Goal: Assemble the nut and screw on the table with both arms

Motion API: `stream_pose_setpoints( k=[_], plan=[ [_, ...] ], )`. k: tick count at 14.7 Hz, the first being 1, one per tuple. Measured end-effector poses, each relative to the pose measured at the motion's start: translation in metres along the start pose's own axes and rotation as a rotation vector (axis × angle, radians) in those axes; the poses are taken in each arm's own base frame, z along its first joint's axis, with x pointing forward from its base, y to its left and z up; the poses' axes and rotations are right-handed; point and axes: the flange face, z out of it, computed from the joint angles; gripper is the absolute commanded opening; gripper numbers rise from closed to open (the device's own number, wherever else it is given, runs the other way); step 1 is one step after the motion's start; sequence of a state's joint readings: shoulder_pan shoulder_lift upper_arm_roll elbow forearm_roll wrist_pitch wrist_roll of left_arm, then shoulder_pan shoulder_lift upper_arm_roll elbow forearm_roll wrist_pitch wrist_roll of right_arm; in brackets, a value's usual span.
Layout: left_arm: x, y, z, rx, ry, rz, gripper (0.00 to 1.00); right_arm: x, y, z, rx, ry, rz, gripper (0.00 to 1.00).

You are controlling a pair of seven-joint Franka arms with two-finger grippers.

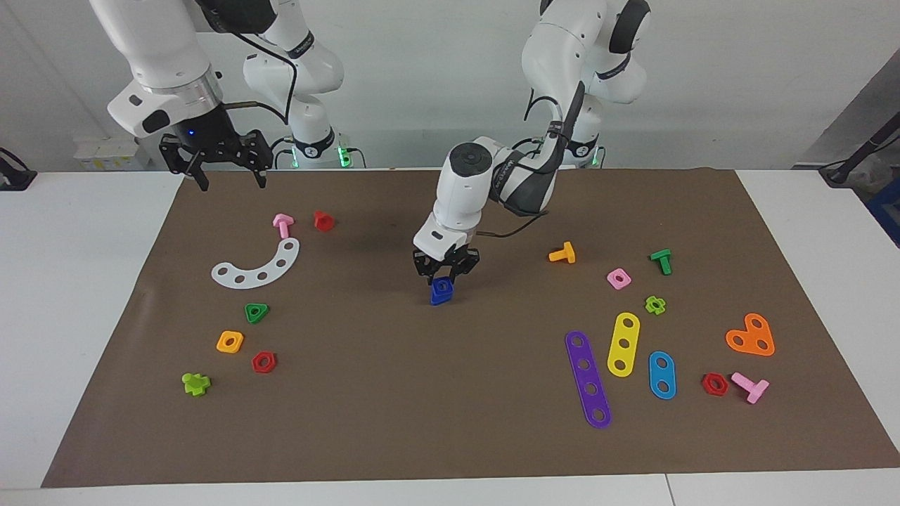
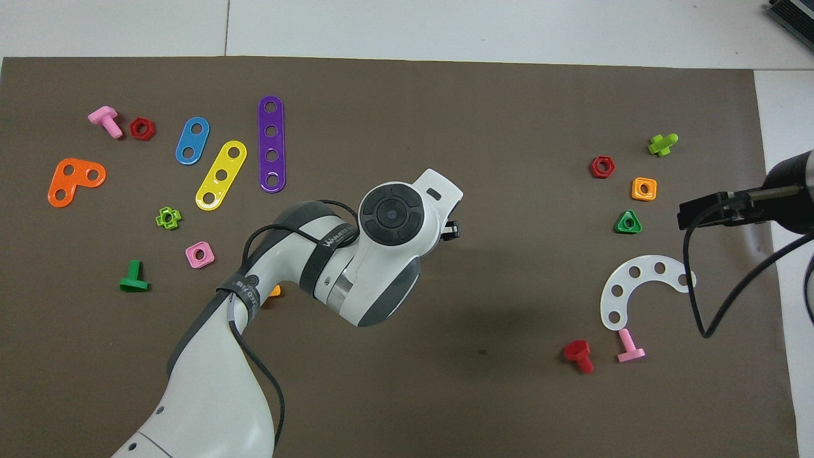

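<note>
The dark-blue nut [image 1: 441,284] sits on top of the dark-blue screw [image 1: 441,299], and the pair rests as one piece on the middle of the brown mat [image 1: 450,422]. My left gripper [image 1: 444,279] points down right over the top of this piece. In the overhead view the left arm's wrist [image 2: 388,219] hides the nut and the screw. My right gripper [image 1: 232,185] is open and empty. It waits high over the mat, at the right arm's end.
Toward the right arm's end lie a white curved strip [image 1: 256,267], a pink bolt [image 1: 283,225], a red bolt [image 1: 323,221], a green triangular nut [image 1: 256,312] and an orange-yellow nut [image 1: 230,342]. Toward the left arm's end lie an orange bolt [image 1: 562,253], a pink nut [image 1: 619,279] and coloured strips [image 1: 588,379].
</note>
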State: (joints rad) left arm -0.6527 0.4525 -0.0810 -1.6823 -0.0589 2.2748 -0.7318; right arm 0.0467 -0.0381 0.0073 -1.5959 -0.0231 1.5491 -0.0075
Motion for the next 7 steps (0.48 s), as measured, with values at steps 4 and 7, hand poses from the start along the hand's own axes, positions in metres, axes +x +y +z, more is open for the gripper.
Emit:
stream_pose_setpoints(
  k=[4,7],
  plan=[
    [0.0012,-0.0015,0.0009,0.022,0.017,0.021,0.10,0.0000,0.0002,0.0000,0.000,0.000,0.000,1.00],
    [-0.0009,0.0018,0.0036,0.047,0.050,0.064,0.10,0.0000,0.0005,0.0000,0.000,0.000,0.001,1.00]
  ],
)
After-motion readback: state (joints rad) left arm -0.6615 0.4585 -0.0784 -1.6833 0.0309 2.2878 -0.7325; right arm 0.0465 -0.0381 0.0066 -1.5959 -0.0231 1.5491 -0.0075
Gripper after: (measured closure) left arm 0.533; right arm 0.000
